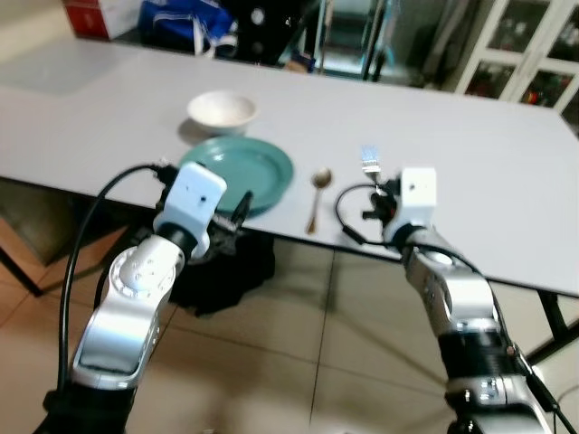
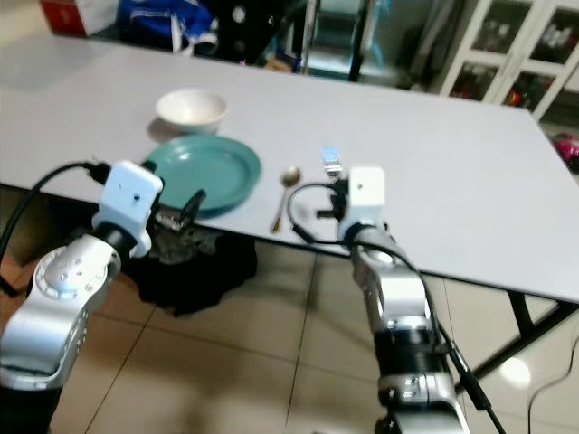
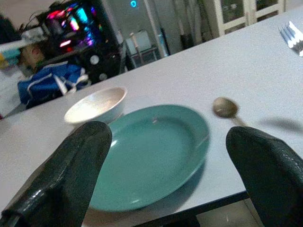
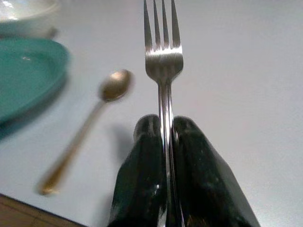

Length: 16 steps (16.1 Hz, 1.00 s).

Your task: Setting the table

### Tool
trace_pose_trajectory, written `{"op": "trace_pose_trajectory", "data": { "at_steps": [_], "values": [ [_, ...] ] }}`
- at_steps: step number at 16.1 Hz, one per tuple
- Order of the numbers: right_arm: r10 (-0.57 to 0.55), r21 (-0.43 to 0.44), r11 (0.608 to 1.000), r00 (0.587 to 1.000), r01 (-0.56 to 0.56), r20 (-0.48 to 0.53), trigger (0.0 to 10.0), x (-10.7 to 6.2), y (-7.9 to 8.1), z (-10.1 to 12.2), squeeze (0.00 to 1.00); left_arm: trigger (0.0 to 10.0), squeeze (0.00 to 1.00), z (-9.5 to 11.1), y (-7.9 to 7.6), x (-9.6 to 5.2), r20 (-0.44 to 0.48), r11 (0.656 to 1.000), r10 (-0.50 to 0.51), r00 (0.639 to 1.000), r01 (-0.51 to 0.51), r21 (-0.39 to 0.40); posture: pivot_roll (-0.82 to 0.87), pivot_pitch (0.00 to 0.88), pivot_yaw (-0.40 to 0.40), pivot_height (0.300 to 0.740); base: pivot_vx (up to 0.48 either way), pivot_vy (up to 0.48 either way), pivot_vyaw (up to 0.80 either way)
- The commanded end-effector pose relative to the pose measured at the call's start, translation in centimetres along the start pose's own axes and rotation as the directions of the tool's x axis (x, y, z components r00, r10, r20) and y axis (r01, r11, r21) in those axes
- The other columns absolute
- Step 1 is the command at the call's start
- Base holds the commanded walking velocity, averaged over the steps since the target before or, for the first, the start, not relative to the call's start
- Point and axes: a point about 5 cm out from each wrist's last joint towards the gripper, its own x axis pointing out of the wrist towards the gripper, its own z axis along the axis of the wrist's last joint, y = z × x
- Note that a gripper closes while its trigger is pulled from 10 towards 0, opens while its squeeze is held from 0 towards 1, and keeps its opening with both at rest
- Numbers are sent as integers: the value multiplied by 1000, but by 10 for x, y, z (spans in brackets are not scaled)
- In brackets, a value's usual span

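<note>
A teal plate (image 1: 242, 172) lies near the front edge of the grey table (image 1: 470, 163), with a white bowl (image 1: 222, 110) just behind it. A brass spoon (image 1: 317, 197) lies to the plate's right, handle toward the edge. My right gripper (image 4: 161, 142) is shut on a silver fork (image 4: 163, 61), held just above the table to the right of the spoon, tines (image 1: 369, 160) pointing away from me. My left gripper (image 1: 237, 215) hangs open just off the table's front edge, facing the plate (image 3: 151, 151); nothing sits between its fingers (image 3: 71, 175).
A dark bag (image 1: 217, 271) lies on the tiled floor under the table's edge. Blue and red bags (image 1: 181, 23) and a chair stand beyond the far side. White glass-door cabinets (image 1: 534, 54) fill the back right. A table leg (image 1: 552, 325) slants at right.
</note>
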Motion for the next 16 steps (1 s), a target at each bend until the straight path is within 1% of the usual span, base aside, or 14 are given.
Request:
{"op": "trace_pose_trajectory", "data": {
  "at_steps": [1,3,4,5,6,8,10,11,12,13,14,15,16],
  "values": [
    [34,-2,999,999,-34,18,10000,10,14,11,0,10000,0,0,2,-2,-2,1000,-28,1000,28,12,28,0,-32,740,0,0,0],
    [28,23,999,1000,-28,-6,10000,19,19,12,0,10000,0,-5,-1,-3,-25,997,-73,997,73,22,40,15,-38,740,0,0,0],
    [20,55,998,999,-19,-26,10000,28,24,13,0,10000,0,-8,-3,-8,-38,995,-94,995,95,33,48,38,-40,740,0,0,0],
    [22,72,997,999,-20,-32,10000,31,26,13,0,10000,0,-8,-2,-11,-39,995,-92,995,94,37,49,41,-40,740,0,0,0],
    [18,80,997,999,-15,-33,10000,33,27,14,0,10000,0,-8,-1,-13,-42,996,-86,995,87,35,53,54,-42,740,0,0,0],
    [1,100,995,999,3,-40,10000,37,28,16,0,10000,0,-10,4,-16,-56,997,-76,996,76,-4,58,70,-45,740,0,0,0],
    [-62,106,992,997,67,-47,10000,44,24,19,0,10000,0,-11,6,-26,-59,994,-110,992,110,2,74,119,-69,740,0,0,0],
    [-92,106,990,995,97,-47,10000,46,22,21,0,10000,0,-11,5,-30,-55,991,-136,989,137,9,74,119,-69,740,0,0,0],
    [-107,112,987,993,111,-40,10000,49,21,25,0,10000,0,-9,-1,-39,-42,982,-189,981,189,5,83,130,-70,740,0,0,0],
    [-106,133,985,994,109,-34,10000,50,22,29,0,10000,0,-6,-5,-42,-27,975,-222,975,222,-3,94,145,-70,740,0,0,0],
    [-122,155,980,992,126,-36,10000,51,20,31,0,10000,0,-4,-8,-45,-12,967,-255,967,255,-27,99,154,-65,740,0,0,0],
    [-143,194,970,989,148,-38,10000,52,19,34,0,10000,0,0,-14,-50,5,947,-317,948,317,-58,102,167,-61,740,0,0,0],
    [-150,217,964,988,155,-38,10000,52,20,36,0,10000,0,1,-17,-54,4,928,-367,930,366,-72,103,175,-58,740,0,0,0]
  ]
}}
